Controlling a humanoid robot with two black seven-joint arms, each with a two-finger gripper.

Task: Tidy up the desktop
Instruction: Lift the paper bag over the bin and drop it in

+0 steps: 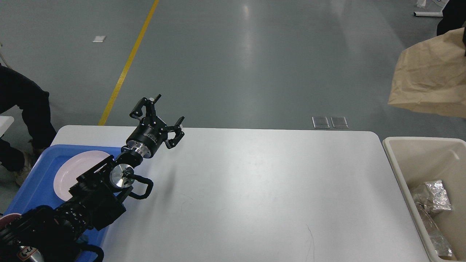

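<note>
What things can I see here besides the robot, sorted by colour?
White: 2, the table and a plate
Blue: 1, a tray
Beige: 1, a bin
Brown: 1, a paper bag
Silver: 1, crumpled foil
Total: 6

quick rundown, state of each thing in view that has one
left end effector: open, empty, held above the desktop
right end effector: out of view
brown paper bag: in the air, off the desktop, partly cut off by the right edge
desktop: bare in the middle
blue tray: holds a white plate
beige bin: open, crumpled foil inside
</note>
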